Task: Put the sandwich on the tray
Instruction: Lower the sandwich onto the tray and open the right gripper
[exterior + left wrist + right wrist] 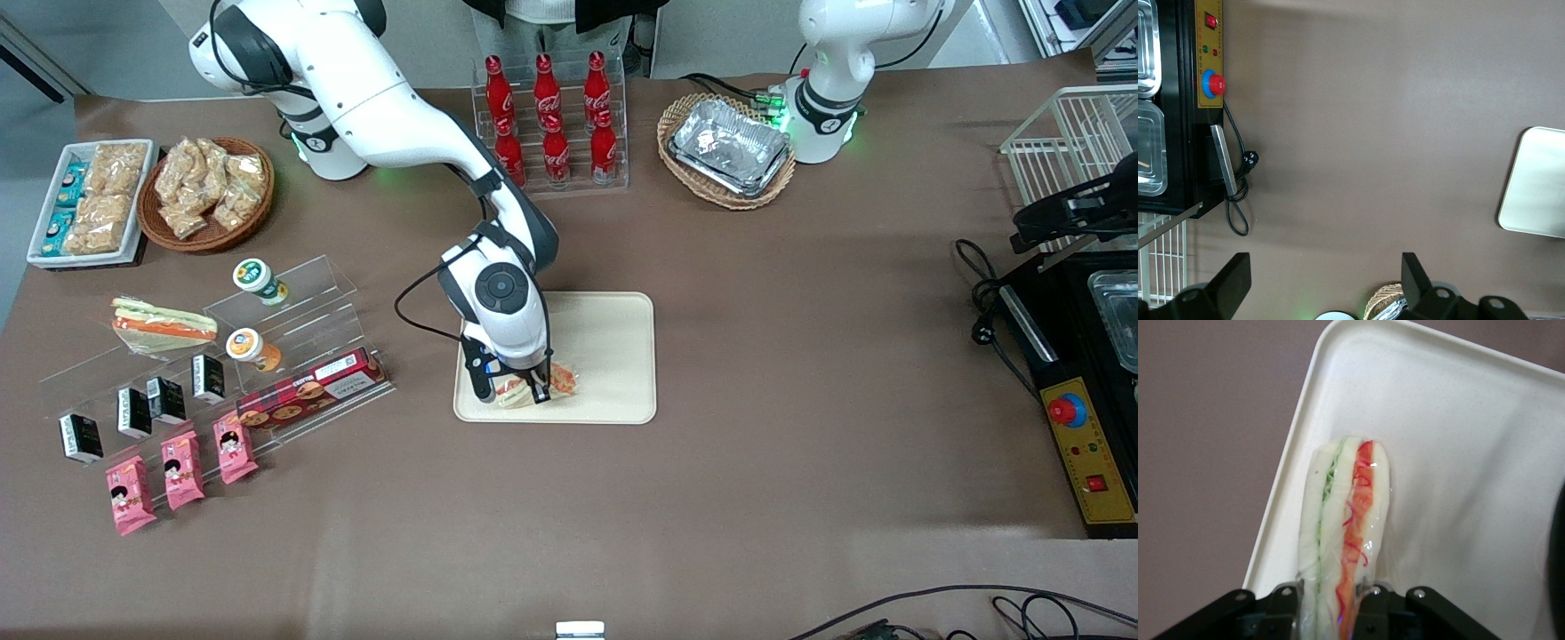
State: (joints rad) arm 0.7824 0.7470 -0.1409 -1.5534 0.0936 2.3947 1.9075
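Spread across everything, a broad brown table covering (pixel 800 373). Near its middle, a large flat cream-beige rectangular plastic tray (pixel 613 356) with rounded corners and a low rim, one corner also seen from the parked arm's wrist (pixel 1538 187). Poised over the tray's camera-near edge, toward the working arm's end, the white right arm's black two-finger gripper (pixel 514 389); fingers (pixel 1373 603) narrowed and pressed against both bread faces, clamped on the sandwich. Held there, standing on edge over the tray floor near its rim (pixel 1281 490), the clear-wrapped triangular wedge of pale white bread with orange-red and green filling layers (pixel 1345 527), same wedge visible from the front (pixel 542 384); whether it touches the floor, cannot tell. Toward the working arm's end, on a clear acrylic stand, a second wrapped sandwich (pixel 163 322).
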